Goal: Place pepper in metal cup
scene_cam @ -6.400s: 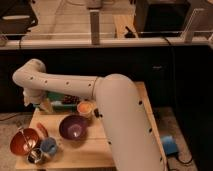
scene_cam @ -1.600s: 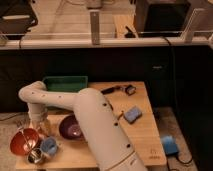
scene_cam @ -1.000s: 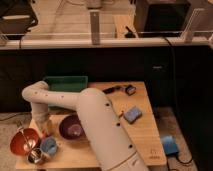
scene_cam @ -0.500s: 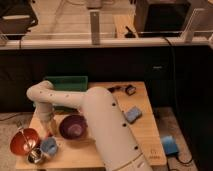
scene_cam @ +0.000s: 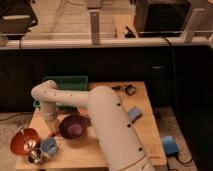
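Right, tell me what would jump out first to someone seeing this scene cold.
The big white arm dominates, sweeping from the bottom centre across the wooden table and bending down at the left. Its tool hangs low between the purple bowl and the copper-red bowl. In front of it sit the light-blue cup and the metal cup.

The gripper [scene_cam: 52,131] hangs just left of the bowl [scene_cam: 73,127]; the metal cup [scene_cam: 35,157] stands front-left on the tabletop [scene_cam: 85,152], beside another cup [scene_cam: 49,146].
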### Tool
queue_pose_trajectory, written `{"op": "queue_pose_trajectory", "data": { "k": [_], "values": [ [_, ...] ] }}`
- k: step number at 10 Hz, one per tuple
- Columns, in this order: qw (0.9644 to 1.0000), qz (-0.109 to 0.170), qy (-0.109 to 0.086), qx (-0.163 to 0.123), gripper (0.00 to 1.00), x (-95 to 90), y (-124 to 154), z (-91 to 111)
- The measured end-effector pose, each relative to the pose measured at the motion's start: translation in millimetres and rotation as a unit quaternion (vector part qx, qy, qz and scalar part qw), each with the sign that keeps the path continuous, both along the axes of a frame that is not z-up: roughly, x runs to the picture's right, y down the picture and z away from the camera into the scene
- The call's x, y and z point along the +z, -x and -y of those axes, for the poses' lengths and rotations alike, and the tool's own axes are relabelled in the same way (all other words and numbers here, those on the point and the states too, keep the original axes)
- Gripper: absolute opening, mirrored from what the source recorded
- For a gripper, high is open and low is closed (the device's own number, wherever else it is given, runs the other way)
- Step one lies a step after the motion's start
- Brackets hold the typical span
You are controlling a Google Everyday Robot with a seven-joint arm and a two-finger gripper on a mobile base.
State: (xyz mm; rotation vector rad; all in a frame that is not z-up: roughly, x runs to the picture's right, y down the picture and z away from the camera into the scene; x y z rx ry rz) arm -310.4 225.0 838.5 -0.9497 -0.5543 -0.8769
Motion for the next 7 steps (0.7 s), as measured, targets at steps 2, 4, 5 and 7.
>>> {"op": "queue_pose_trajectory", "data": {
  "k": [2, 4, 5, 7],
  "values": [
    [1.0000, -0.007, -0.002, 0.000, 0.35, 0.3, -2.9, 0.1],
    [0.9998, -0.013, -0.010, 0.007, 0.28, 0.8, -11.3, 8.1],
    [0.9997, -0.014, -0.015, 0.010, 0.28, -1.5, -13.2, 14.0],
    [0.9992, -0.015, -0.032, 0.017, 0.28, -9.4, -16.8, 32.2]
  ]
}}
